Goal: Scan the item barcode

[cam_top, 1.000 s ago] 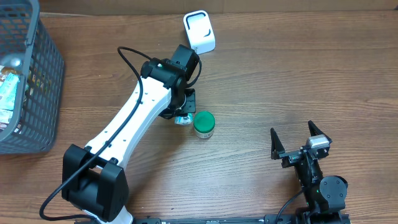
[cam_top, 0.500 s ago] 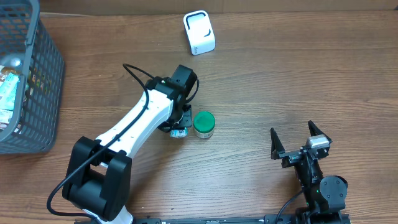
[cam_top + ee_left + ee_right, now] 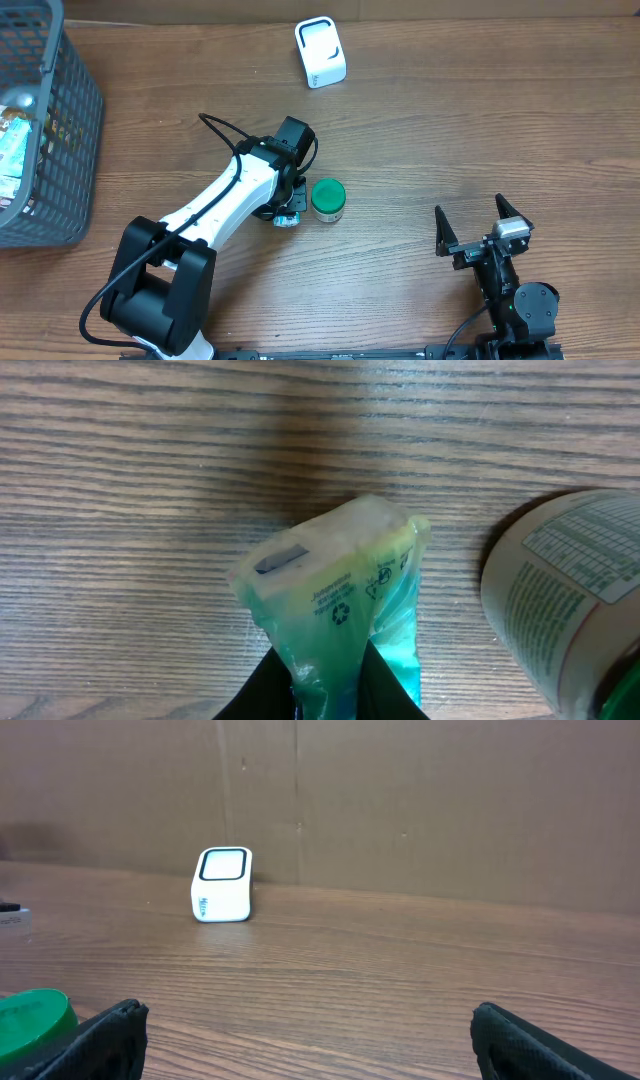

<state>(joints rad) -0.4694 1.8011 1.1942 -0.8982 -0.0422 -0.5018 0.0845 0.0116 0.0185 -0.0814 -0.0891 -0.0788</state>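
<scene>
The item is a translucent green plastic packet (image 3: pixel 340 590) with a recycling mark. My left gripper (image 3: pixel 330 680) is shut on its lower end, just above the wood. In the overhead view the left gripper (image 3: pixel 287 213) is low at mid-table, and the packet (image 3: pixel 289 220) peeks out beside a green-lidded jar (image 3: pixel 327 200). The white barcode scanner (image 3: pixel 320 52) stands at the far edge, well away from the packet, and also shows in the right wrist view as the scanner (image 3: pixel 223 885). My right gripper (image 3: pixel 480 228) rests open and empty near the front right.
A grey mesh basket (image 3: pixel 70 130) holding several packaged goods sits at the far left. The jar's printed label (image 3: pixel 575 595) is close to the packet's right. The jar's green lid (image 3: pixel 35 1018) shows at the lower left of the right wrist view.
My left arm has drawn back from the scanner toward the table's near side, carrying the packet, and now sits low beside the green-lidded jar. The right arm is unmoved.
</scene>
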